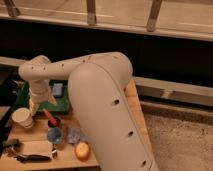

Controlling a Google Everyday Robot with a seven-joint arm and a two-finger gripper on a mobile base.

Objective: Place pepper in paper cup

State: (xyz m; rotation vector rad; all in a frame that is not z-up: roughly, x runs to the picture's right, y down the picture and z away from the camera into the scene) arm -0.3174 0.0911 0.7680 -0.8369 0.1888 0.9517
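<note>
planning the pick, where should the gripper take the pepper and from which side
Probably grip the pepper across its upper half, from above, jaws crosswise to its length. It is slim and slants, its lower end at the dark cup, so the upper half looks freer. The gripper hangs to its left, near the paper cup.

The bulky white robot arm [100,110] hides much of the wooden table [36,132]. The gripper [34,104], just above the cream ribbed paper cup [22,118], is only a pale blur.
</note>
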